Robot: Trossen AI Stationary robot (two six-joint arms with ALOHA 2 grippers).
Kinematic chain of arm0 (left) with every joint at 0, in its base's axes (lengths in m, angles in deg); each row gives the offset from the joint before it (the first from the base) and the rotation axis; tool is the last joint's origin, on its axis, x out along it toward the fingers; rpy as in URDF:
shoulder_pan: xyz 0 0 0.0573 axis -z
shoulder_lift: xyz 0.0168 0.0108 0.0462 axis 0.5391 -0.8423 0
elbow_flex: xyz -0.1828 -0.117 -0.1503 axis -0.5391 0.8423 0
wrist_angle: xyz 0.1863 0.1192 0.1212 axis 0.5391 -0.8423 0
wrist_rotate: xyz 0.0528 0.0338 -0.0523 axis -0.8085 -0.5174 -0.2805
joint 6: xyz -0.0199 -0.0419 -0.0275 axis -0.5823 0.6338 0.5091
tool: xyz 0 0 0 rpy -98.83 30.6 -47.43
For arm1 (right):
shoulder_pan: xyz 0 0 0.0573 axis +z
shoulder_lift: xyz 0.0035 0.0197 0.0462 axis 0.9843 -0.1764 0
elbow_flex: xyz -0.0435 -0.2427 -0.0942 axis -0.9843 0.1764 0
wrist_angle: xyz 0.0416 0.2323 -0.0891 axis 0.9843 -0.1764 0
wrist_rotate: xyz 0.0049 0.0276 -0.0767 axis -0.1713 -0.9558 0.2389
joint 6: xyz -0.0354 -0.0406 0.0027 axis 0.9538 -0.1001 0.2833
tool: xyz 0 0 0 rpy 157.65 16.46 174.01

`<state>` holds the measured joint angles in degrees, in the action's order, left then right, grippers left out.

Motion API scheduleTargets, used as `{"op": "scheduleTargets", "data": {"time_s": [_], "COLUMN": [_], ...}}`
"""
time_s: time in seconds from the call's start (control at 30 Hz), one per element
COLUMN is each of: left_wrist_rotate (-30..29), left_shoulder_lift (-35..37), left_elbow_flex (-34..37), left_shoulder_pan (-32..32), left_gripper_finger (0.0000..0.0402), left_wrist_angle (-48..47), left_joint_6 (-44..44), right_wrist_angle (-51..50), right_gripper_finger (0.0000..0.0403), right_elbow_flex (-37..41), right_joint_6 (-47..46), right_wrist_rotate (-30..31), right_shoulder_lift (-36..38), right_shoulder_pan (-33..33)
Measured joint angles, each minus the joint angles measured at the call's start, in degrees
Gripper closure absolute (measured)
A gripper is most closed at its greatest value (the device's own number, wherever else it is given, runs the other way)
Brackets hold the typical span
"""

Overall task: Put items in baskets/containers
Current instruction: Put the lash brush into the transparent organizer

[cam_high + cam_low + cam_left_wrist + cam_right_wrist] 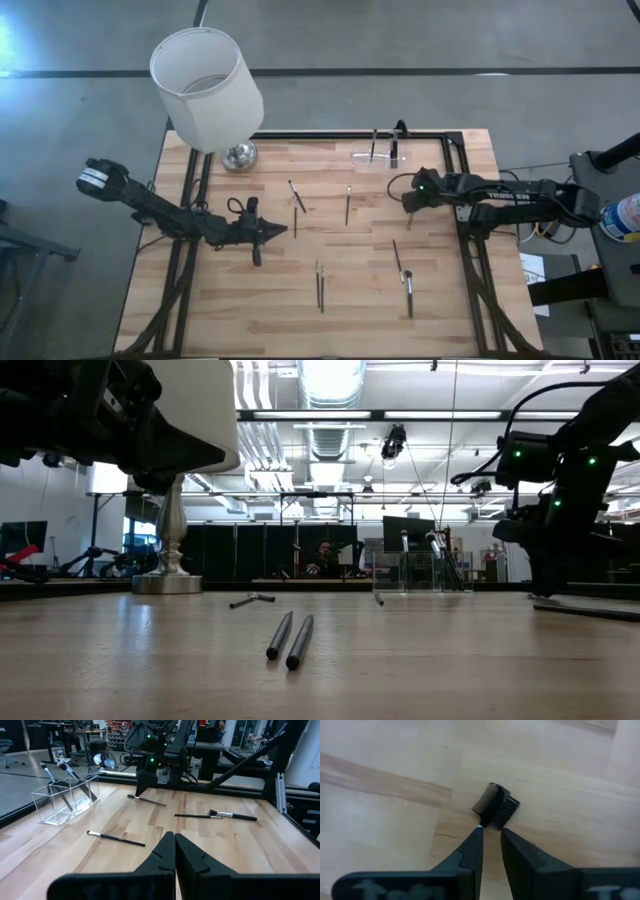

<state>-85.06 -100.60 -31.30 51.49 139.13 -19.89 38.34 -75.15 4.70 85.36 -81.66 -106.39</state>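
High view: the right gripper [408, 206] pointed down at the wooden table [240, 300], just short of the clear holder [380, 158], which had two brushes [373, 145] standing in it. The left gripper [276, 231] hung over the table's middle, its fingers pressed together and empty. Two loose brushes [297, 196] lay just beyond its tip, and a pair of sticks [319, 286] lay nearer the table's front edge. The lamp [205, 88] stood behind the left arm.

Low view: the paired sticks [290, 640] lay side by side in front. The holder [418, 571] stood far back, beside the right arm.

Left wrist view: past the shut fingers [162, 852], the right gripper [144, 786] met one end of a dark brush [147, 799] on the wood, the holder [65, 797] well to its side.

Right wrist view: the fingers [476, 842] stood slightly parted, bare wood in the narrow gap. A small comb-like brush head [495, 806] lay right at their tips.
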Motion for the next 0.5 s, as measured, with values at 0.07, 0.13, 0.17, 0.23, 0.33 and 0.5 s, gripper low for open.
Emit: {"op": "scheduleTargets", "data": {"time_s": [0.07,0.13,0.17,0.23,0.33,0.5], "left_wrist_rotate": [0.0,0.0,0.0,0.0,0.0,0.1], "left_shoulder_lift": [0.0,0.0,0.0,0.0,0.0,0.0], "left_elbow_flex": [0.0,0.0,0.0,0.0,0.0,0.0], "left_shoulder_pan": [0.0,0.0,0.0,0.0,0.0,0.0], "left_gripper_finger": [0.0401,0.0401,0.0401,0.0401,0.0401,0.0401], "left_wrist_angle": [0.0,0.0,0.0,0.0,0.0,0.0], "left_joint_6": [0.0,0.0,0.0,0.0,0.0,0.0], "right_wrist_angle": [0.6,0.4,0.2,-0.3,-0.2,-0.1], "right_gripper_finger": [0.0341,0.0342,0.0342,0.0342,0.0341,0.0319], "right_elbow_flex": [0.1,-0.1,-0.3,-0.9,-2.1,-3.1], "right_joint_6": [0.6,1.0,1.1,1.3,1.3,-1.5], "right_wrist_rotate": [-0.3,-0.4,-0.6,-1.0,-1.3,-1.3], "right_shoulder_lift": [-0.4,-0.4,-0.4,-0.4,-0.5,-0.5], "right_shoulder_pan": [-0.4,-0.6,-0.7,-0.7,-0.7,-1.3]}}
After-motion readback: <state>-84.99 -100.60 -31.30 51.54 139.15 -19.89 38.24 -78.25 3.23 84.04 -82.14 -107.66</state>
